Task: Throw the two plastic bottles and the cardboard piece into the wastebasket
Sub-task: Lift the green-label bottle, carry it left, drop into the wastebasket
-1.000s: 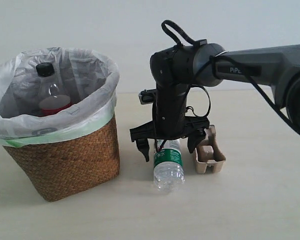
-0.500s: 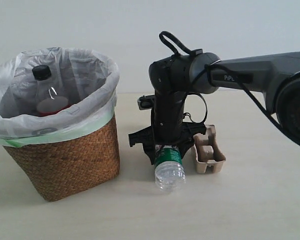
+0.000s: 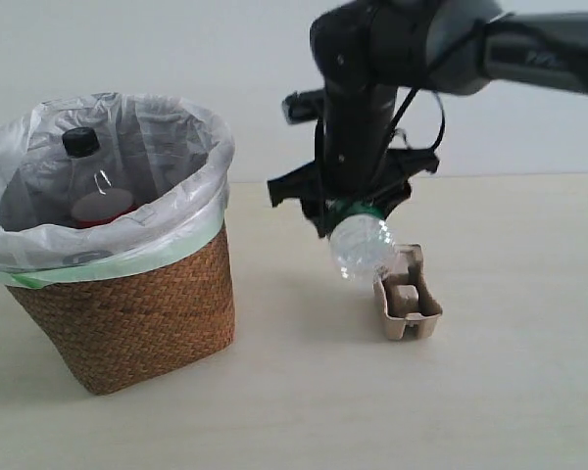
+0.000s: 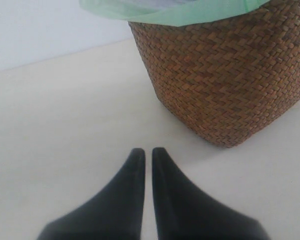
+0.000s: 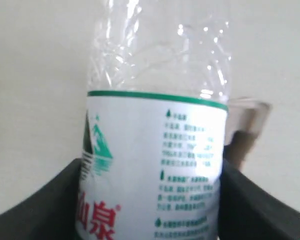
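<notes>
Right arm (image 3: 544,54): extended in from 3 o'clock, wrist aimed at 6 o'clock.
Right end effector (image 3: 355,209): clamped on green-label bottle (image 3: 363,250).
Left end effector (image 4: 147,155): fingers nearly touching.

From my station this reads as a robotics lab bench, a staged test set-up more than a lived-in room. I see a plain pale tabletop (image 3: 529,392) running back to a flat white wall (image 3: 176,49) under even light. A dark robot arm (image 3: 539,59) reaches in over it. The props are few and ordinary: a bag-lined wicker wastebasket (image 3: 127,313), a clear plastic bottle (image 3: 363,245) and a moulded cardboard piece (image 3: 408,304).
</notes>
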Available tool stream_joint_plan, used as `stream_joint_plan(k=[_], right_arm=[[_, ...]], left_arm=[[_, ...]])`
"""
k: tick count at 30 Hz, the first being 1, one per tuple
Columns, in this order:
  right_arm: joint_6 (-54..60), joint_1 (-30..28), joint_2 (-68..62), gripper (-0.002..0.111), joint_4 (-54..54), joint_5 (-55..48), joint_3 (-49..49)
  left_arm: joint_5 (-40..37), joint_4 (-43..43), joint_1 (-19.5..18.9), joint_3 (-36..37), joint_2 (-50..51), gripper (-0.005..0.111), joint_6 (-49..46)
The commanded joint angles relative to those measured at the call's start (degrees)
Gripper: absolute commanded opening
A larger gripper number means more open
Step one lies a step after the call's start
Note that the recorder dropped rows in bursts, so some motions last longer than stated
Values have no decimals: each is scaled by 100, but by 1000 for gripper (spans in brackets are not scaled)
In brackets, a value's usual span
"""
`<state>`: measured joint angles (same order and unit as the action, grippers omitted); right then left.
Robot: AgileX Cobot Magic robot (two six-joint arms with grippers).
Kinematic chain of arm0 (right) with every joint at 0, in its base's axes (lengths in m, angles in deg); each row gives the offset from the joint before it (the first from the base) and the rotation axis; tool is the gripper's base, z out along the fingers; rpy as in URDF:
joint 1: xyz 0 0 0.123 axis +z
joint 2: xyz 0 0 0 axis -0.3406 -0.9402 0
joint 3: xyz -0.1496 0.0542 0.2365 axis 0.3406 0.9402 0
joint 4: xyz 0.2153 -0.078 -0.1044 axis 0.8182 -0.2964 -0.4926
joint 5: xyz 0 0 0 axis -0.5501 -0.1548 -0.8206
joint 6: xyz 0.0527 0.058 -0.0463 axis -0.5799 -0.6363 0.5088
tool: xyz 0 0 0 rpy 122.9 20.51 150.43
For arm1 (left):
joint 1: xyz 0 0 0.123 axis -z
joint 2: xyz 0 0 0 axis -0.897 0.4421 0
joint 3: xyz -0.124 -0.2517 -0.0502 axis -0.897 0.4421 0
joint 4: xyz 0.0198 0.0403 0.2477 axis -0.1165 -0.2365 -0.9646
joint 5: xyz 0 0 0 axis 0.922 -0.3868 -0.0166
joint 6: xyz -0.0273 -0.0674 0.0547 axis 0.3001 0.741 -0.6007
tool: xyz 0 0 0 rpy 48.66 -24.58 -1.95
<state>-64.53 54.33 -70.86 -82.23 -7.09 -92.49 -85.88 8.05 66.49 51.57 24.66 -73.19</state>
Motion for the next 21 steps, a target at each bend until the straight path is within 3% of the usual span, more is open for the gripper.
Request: stream_joint_plan(k=[1,10,15,18,19,20,21], right_arm=[[-468,-13,795,0,-991,-191,-41],[-923,-13,1626,0,-2655,-532,-77],[-923,-13,1556,0,-2343,-532,-77],[-402,-13,1514,0,-438,-1,-92],[772,-13,1459,0,1370,704,-217],[1208,-13,1437,0,2227,1010,-311],[2292,-13,1321,9,4417,1468,-571]], left_arm=[[17,49,-17,22,-34,4,54],[17,49,-17,22,-34,4,54],[17,49,-17,22,-34,4,54],[17,49,-17,22,-34,4,54],[17,49,-17,22,-34,4,54],[17,49,-17,22,-34,4,54],[17,49,-17,22,-34,4,54]])
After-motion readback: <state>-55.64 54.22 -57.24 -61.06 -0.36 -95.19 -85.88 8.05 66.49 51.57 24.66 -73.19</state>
